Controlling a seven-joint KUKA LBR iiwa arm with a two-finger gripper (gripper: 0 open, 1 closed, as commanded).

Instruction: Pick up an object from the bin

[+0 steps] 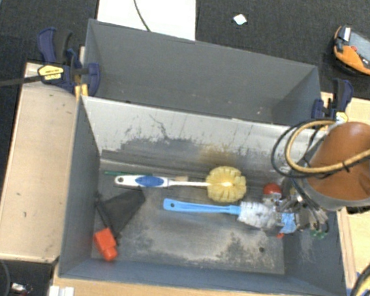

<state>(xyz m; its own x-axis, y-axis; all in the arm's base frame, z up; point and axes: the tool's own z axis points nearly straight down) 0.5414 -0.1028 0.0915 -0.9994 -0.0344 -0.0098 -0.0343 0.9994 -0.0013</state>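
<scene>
1. Grey metal bin (201, 84), its floor scuffed.
2. At the right end the gripper (283, 219) sits low on the white bristle head of a blue-handled brush (200, 209) — wide or narrow, I cannot tell.
3. That brush lies flat mid-floor with its handle pointing left, just below a yellow-headed brush (226, 184).
4. A small red thing (272, 189) lies beside the gripper — a black wedge (119, 208) and an orange block (106, 244) lie at the far left.
</scene>
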